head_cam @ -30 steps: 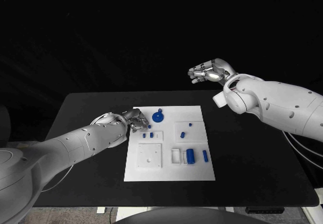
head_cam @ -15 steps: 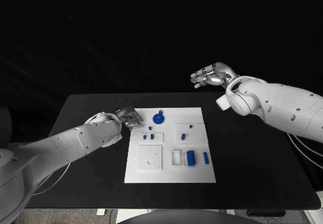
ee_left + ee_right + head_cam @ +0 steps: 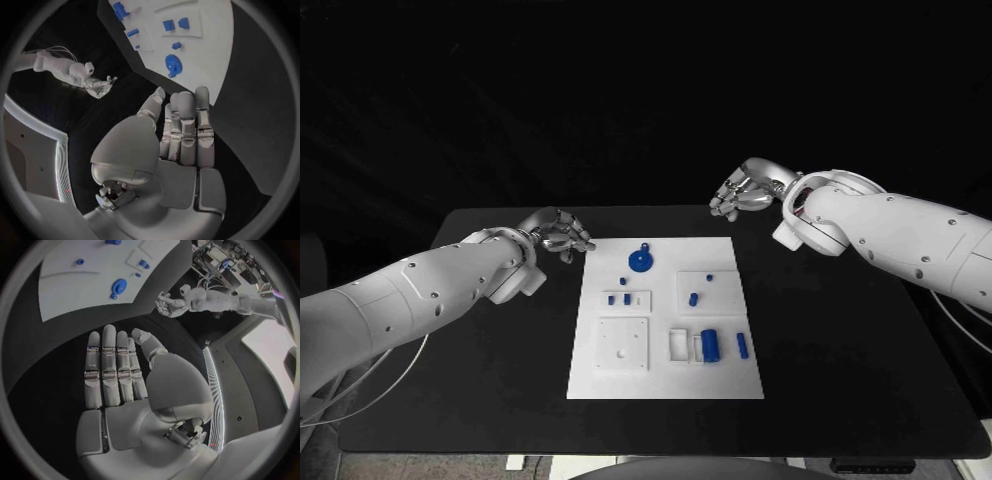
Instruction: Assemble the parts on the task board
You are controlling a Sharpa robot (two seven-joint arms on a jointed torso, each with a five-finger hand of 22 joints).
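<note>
The left hand [image 3: 554,234] hovers over the table [image 3: 473,330] just off the board's [image 3: 661,380] far left corner, holding nothing; its wrist view shows the fingers [image 3: 186,125] straight and side by side, the thumb a little apart. The board lies mid-table. On it, left to right: a white square block [image 3: 622,343] near the front, two small blue pegs [image 3: 617,297] in a raised holder, a round blue disc [image 3: 640,262] with a tab near the far edge, a white slotted holder [image 3: 679,344], a blue cylinder [image 3: 710,343] and a thinner pin [image 3: 741,346] beside it, and further back a plate carrying two short blue pegs [image 3: 694,296]. The right hand [image 3: 747,190] hangs beyond the board's far right corner, also empty, fingers [image 3: 109,367] flat and together in its wrist view. The parts look like small rigid plastic, light and probably smooth, so likely to roll or skid if nudged. A fingertip pinch across the cylinder's middle, or on the disc's tab, seems the surest hold.
</note>
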